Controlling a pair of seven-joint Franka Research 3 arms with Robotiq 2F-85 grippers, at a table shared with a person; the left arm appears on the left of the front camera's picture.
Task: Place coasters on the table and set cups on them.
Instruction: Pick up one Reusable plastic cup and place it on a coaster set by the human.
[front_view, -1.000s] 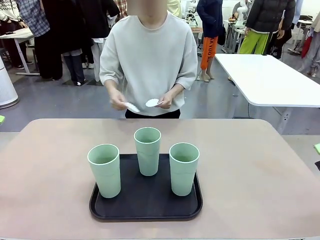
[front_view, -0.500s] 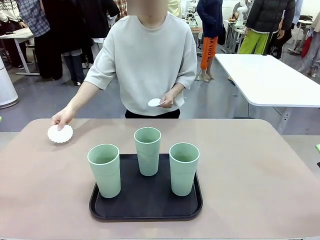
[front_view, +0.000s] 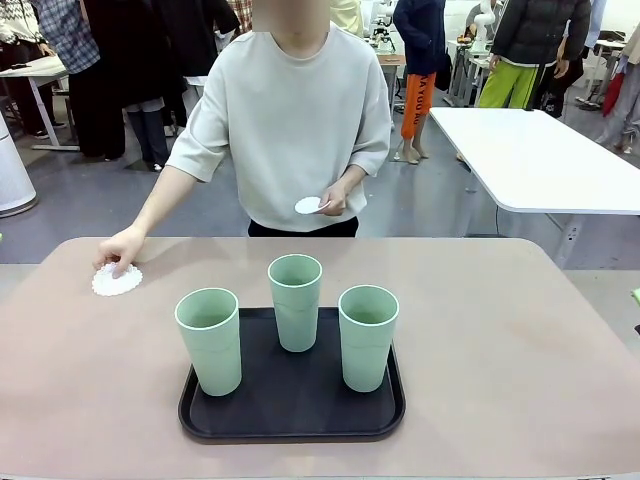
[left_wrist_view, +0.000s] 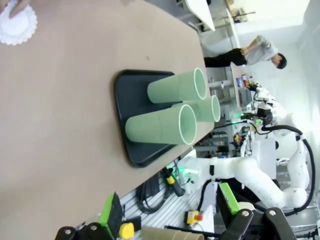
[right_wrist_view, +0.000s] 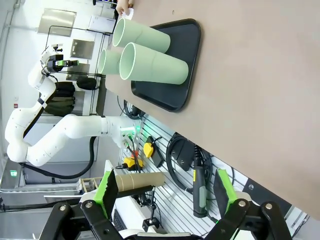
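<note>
Mint-green cups, three, stand on the black tray near the bench's front edge. Lettering on orange trousers far behind is too small to read. One white coaster, tilted half a second ago, now lies flat by the far left corner under the person's hand. The other hand holds another coaster, partly hidden. My left jaws and right jaws both gape wide, empty.

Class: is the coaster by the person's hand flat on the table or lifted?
Flat: the coaster lies on the table, the person's hand touching its edge.
</note>
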